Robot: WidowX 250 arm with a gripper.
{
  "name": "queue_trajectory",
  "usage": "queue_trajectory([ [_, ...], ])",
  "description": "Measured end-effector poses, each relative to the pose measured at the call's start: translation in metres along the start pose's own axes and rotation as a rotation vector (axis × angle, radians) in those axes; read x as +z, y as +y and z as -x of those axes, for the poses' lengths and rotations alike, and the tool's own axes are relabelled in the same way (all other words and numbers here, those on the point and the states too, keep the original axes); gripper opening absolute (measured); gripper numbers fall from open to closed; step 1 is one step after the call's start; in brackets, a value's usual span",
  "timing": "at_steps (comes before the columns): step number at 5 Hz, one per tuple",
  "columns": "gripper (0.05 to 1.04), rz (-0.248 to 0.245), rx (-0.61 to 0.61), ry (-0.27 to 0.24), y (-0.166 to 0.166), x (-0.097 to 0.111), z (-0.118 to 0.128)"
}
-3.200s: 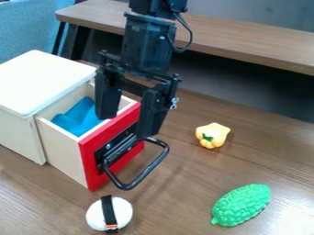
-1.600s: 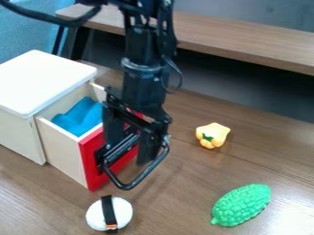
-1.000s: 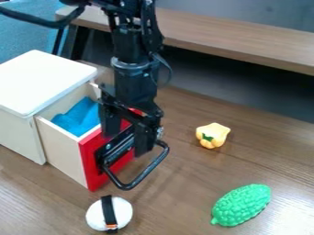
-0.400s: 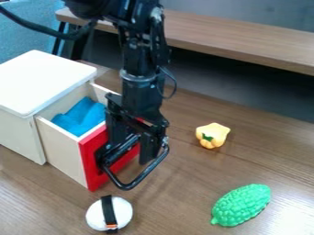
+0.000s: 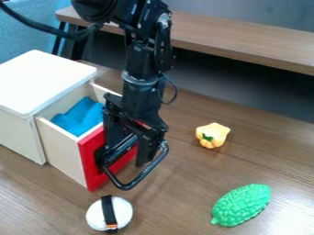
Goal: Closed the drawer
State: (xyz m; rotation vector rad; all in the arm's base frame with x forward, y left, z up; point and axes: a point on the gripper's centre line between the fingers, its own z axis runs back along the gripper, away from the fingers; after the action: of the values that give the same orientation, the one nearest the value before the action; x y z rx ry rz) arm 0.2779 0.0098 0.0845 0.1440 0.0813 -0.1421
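Observation:
The black gripper [image 5: 129,155] hangs in front of the drawer's red front, its fingers apart at the upper part of the black handle [image 5: 140,176]. Whether they touch the handle or the front, I cannot tell. The drawer [image 5: 92,172] stands pulled out of the white-topped cabinet [image 5: 44,82] at the left. Inside it lies a blue cloth [image 5: 80,118]. Part of the red front and of the handle is hidden behind the gripper.
A white round object with a black band [image 5: 122,212] lies on the wooden table just in front of the drawer. To the right are a yellow pepper-like toy [image 5: 215,133] and a green bumpy toy [image 5: 243,204]. A wooden bench [image 5: 245,39] runs across the back.
The gripper has come down from above the drawer's front edge to the handle, with slight shifts sideways since. The drawer has stayed pulled out, and the toys have not moved.

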Motion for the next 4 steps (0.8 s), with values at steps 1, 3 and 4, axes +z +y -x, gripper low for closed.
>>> queue_trajectory([
  [1, 1.001, -0.037, 0.034, 0.026, 0.013, 0.002, 0.004],
  [3, 0.997, -0.068, 0.072, 0.043, 0.032, 0.001, 0.009],
  [4, 0.998, -0.084, 0.109, 0.057, 0.051, -0.002, 0.015],
])
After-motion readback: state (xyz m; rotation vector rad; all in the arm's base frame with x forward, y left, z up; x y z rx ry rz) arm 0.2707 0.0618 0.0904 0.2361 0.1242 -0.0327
